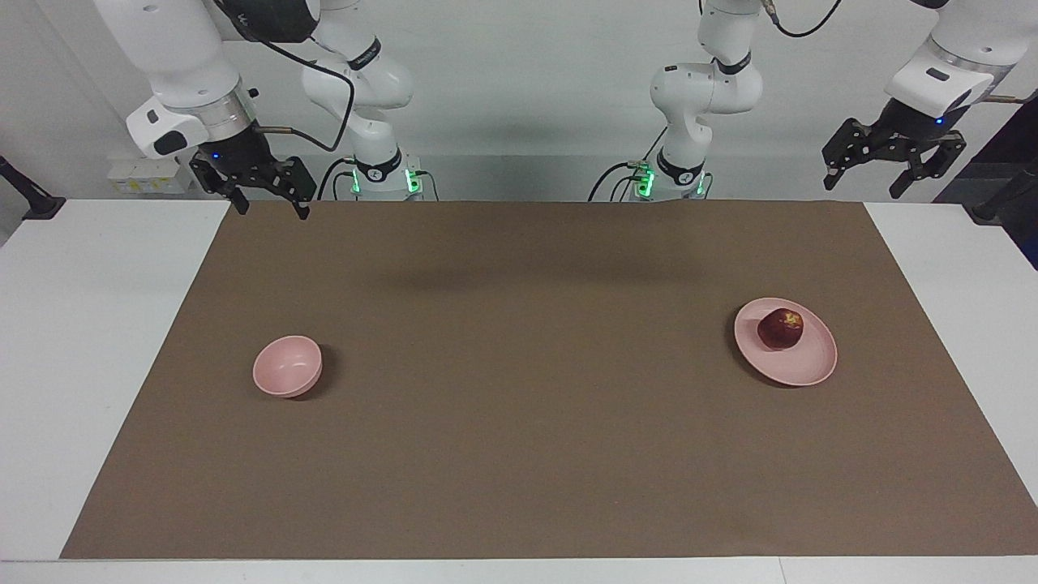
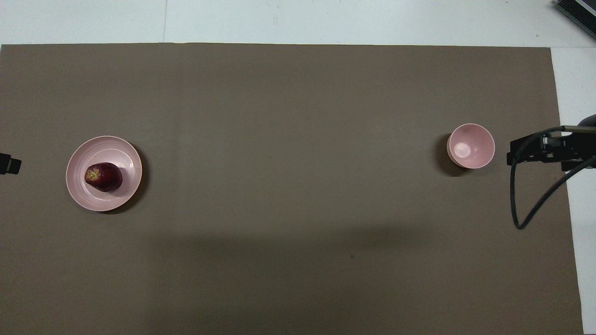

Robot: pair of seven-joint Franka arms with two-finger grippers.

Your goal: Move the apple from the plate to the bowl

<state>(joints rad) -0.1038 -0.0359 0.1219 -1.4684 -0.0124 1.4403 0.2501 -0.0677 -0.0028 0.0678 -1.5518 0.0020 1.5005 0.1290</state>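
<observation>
1. One apple (image 1: 780, 328) lies on the pink plate (image 1: 803, 369), right of frame in the facing view.
2. Pink bowl (image 1: 286, 367) sits at left.
3. Left gripper (image 1: 894, 174) and right gripper (image 1: 270, 201): jaws wide, holding nothing, up at the top corners.
4. No writing is readable.

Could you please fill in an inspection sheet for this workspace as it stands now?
Surface: brown mat on a white table.
Job's things: apple on the plate, toward the left arm's end; bowl, with nothing in it, toward the right arm's end.
Clutter: nothing seen.
Grippers: left gripper and right gripper open, raised, holding nothing.
Cables: black cable loops off the right arm.
Surroundings: pale wall.
</observation>
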